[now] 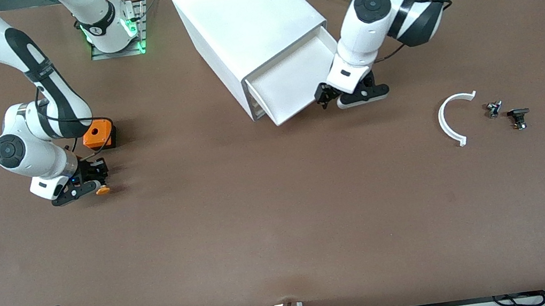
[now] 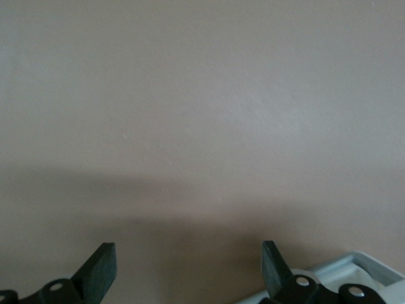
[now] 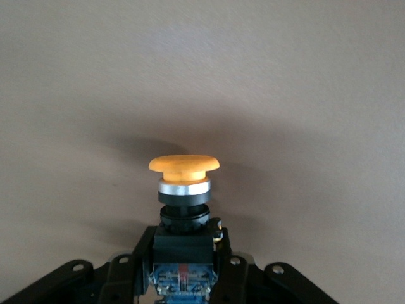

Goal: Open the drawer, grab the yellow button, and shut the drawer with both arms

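The white cabinet (image 1: pixel 246 16) lies near the middle of the table with its top drawer (image 1: pixel 289 83) pulled out; I see nothing inside it. My left gripper (image 1: pixel 350 95) is open and empty, raised well above the table near the drawer's front corner at the left arm's end. That corner shows in the left wrist view (image 2: pixel 354 266) next to one finger, with the left gripper (image 2: pixel 188 266) over bare table. My right gripper (image 1: pixel 94 186) is shut on the button (image 1: pixel 103 189), low over the table near the right arm's end. In the right wrist view the button's orange cap (image 3: pixel 183 166) sticks out past the right gripper (image 3: pixel 183 253).
An orange cube with a hole (image 1: pixel 98 135) sits close to the right gripper, farther from the front camera. A white curved strip (image 1: pixel 448 118) and two small dark parts (image 1: pixel 494 109) (image 1: pixel 518 117) lie toward the left arm's end.
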Robot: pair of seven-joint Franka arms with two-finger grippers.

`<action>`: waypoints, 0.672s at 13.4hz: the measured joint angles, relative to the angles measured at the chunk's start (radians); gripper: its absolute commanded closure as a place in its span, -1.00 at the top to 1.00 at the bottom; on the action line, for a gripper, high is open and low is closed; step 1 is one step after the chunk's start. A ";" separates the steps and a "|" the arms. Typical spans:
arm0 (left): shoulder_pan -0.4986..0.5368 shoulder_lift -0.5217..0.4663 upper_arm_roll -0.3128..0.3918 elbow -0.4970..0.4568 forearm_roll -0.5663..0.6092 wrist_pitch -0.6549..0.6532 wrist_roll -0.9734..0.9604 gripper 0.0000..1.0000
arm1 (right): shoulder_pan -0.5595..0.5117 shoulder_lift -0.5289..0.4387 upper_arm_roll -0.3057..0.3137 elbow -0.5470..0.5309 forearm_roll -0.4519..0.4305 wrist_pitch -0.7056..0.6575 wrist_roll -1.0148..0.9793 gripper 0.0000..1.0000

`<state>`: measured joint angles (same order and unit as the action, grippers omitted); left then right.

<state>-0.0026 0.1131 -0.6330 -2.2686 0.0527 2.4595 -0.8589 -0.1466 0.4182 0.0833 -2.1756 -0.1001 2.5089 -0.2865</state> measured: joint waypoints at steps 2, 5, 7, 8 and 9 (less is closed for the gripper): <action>0.004 -0.017 -0.077 -0.012 0.000 -0.025 -0.069 1.00 | -0.015 0.008 0.000 0.001 0.000 0.004 -0.001 1.00; 0.000 -0.040 -0.186 -0.022 0.000 -0.062 -0.166 1.00 | -0.017 -0.003 0.010 0.027 0.000 -0.016 0.057 1.00; 0.002 -0.054 -0.202 -0.024 -0.001 -0.086 -0.180 1.00 | -0.017 -0.026 0.044 0.093 0.000 -0.144 0.129 1.00; 0.006 -0.054 -0.208 -0.024 -0.003 -0.087 -0.182 1.00 | -0.017 -0.041 0.068 0.151 0.000 -0.254 0.176 1.00; 0.010 -0.054 -0.211 -0.024 -0.005 -0.089 -0.182 1.00 | -0.016 -0.055 0.095 0.225 0.000 -0.377 0.226 1.00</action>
<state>0.0070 0.0587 -0.8442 -2.2922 0.0478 2.3707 -1.0411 -0.1631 0.3636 0.1785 -1.9502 -0.1001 2.1317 -0.0608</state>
